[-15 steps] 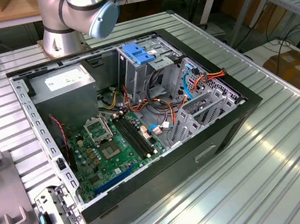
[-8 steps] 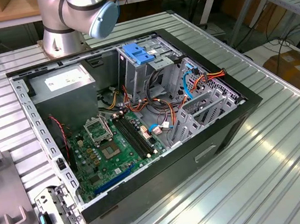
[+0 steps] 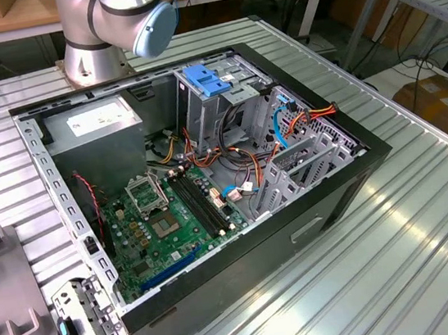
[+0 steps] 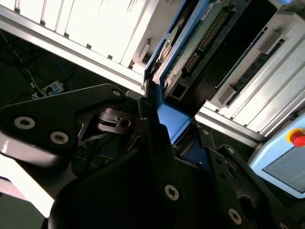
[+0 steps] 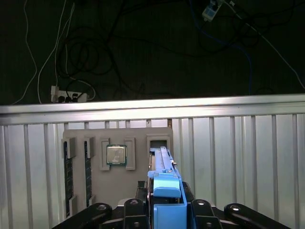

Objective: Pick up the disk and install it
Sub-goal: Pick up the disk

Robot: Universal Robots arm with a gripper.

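Ribbed aluminium counter [image 5: 228, 157], dark floor strewn with cables beyond it. Black claw [image 5: 166, 202] is clenched on the blue end tab of the flat dark disk in bright blue plastic carrier rails [image 5: 161, 160], which stands on edge at the slot of a grey plastic fixture tray [image 5: 116, 191] (whether it has cleared the slot, cannot tell). Grasp made, I judge — fitting it into the open black computer case [image 3: 327, 133] is not yet done.

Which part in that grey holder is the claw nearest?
The disk, the blue-framed one standing on edge; the gripper clasps its blue tab. The square chip and memory sticks lie apart.
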